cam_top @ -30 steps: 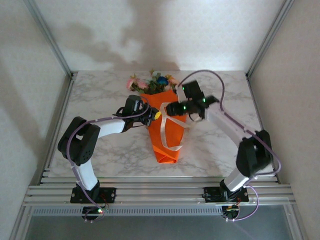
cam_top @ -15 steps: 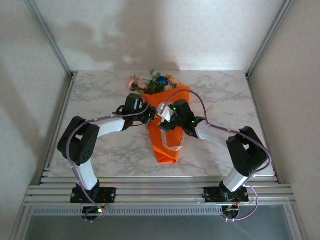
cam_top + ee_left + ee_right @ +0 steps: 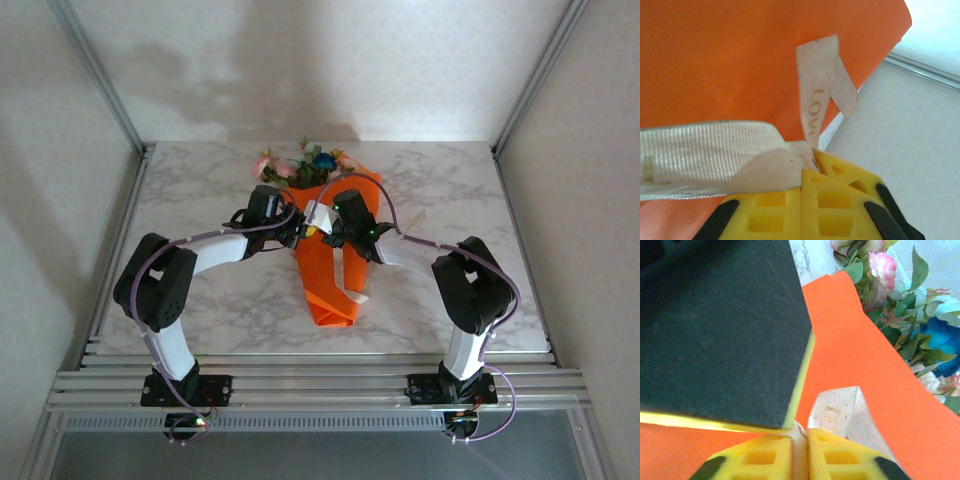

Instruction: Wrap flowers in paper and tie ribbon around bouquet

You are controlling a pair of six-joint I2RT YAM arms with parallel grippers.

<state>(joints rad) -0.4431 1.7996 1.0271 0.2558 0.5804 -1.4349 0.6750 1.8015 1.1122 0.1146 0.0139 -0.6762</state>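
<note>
The bouquet [image 3: 322, 285] lies in the middle of the desk [image 3: 450, 190], flowers [image 3: 300, 165] at the far end; the left end effector [image 3: 809, 167], over its waist, squeezes the ribbon [image 3: 710, 155] tight; the right end effector [image 3: 800, 437], just beside, is closing on the ribbon; the waist under them is hidden.

Softly lit from above, evenly bright across the marble desk [image 3: 240, 310], with mottled grey shadows cast on the back wall [image 3: 300, 70]. Burnt out to near white at the left wrist view's upper right. Crisp on the ribbon [image 3: 715, 150] weave and yellow fingers [image 3: 840, 200]; slightly soft on the distant flowers [image 3: 882, 270].
</note>
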